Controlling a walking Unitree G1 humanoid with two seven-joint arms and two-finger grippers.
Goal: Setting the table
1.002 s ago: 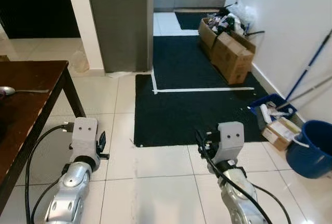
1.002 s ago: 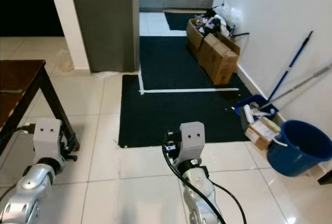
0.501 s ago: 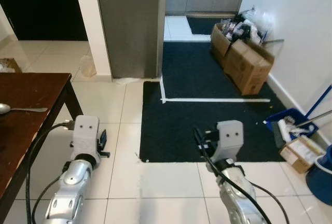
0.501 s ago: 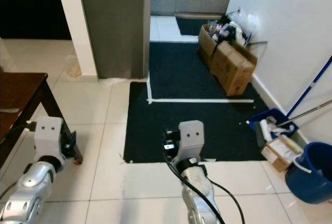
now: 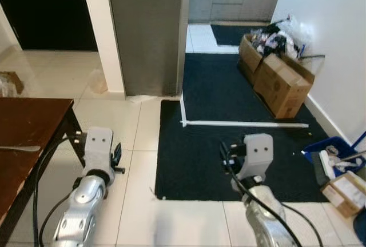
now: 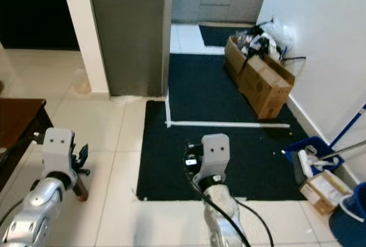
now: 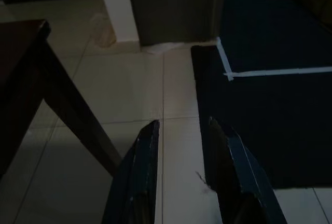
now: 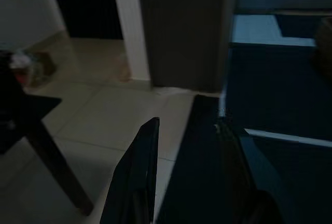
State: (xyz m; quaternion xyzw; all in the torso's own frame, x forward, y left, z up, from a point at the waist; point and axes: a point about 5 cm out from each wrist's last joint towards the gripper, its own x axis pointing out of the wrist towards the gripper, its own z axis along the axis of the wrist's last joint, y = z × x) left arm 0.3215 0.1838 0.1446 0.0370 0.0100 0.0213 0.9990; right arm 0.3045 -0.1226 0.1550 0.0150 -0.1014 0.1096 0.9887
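Both end effectors, L & R, empty, fingers parted, L by table.

You see the head camera swing left and tip up: the wooden table slides toward the frame's left edge, the spoon sits lower, and the blue bucket drops to the corner. More kitchen doorway shows.
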